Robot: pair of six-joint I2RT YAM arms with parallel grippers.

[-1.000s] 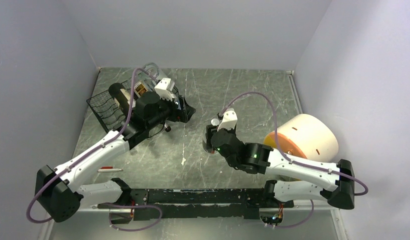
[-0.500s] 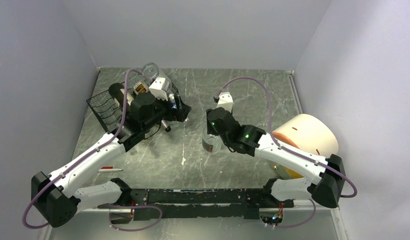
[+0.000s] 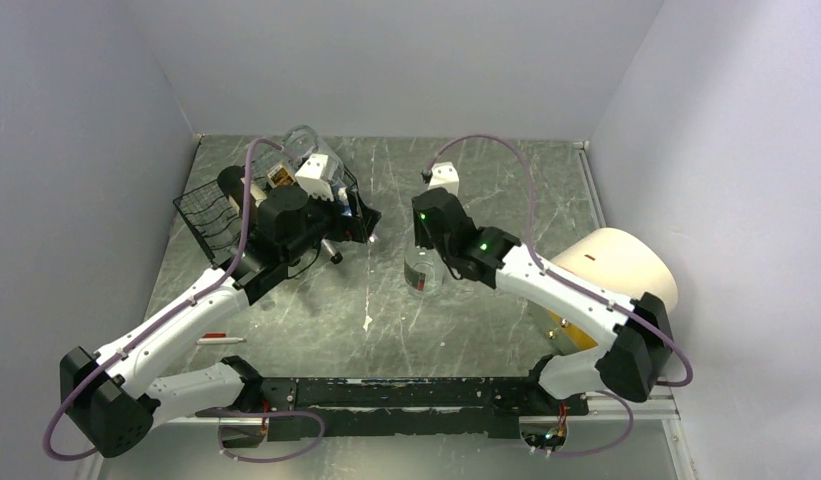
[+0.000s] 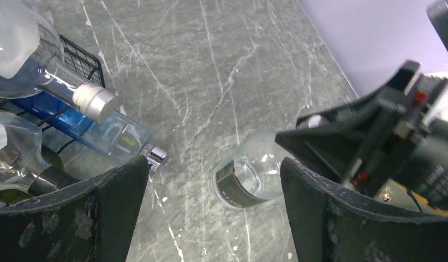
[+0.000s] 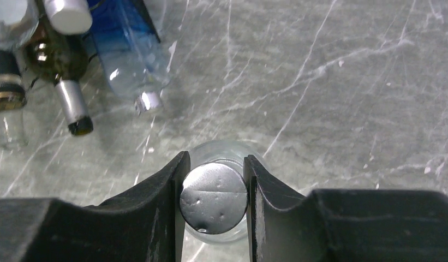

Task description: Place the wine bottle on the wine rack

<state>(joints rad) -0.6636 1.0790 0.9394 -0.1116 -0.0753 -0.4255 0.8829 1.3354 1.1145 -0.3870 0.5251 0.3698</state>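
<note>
While the right gripper (image 5: 214,177) is tilted well away from straight down, its two fingers press against opposite sides of the silver cap (image 5: 213,199) of the wine bottle (image 3: 423,272). The jaws are therefore clamped on the bottle top. The wine bottle is clear glass with a dark label band near its base. It hangs or stands directly beneath the right gripper; contact between its base and the table cannot be confirmed.

The wine rack (image 3: 211,215) lies well apart from the right gripper, off to its left. It is just beside the left gripper (image 3: 361,222), on the outer side of that hand. The left gripper has its fingers wide apart and holds nothing. It hovers above the table, with the wine bottle visible between its fingers in the wrist view.

Several bottles already lie in the rack. A clear bottle with a metal screw cap (image 4: 93,101) rests above a blue bottle (image 4: 101,134), and both necks project toward the left gripper. A dark bottle with a silver neck (image 5: 69,103) lies beside them.
</note>
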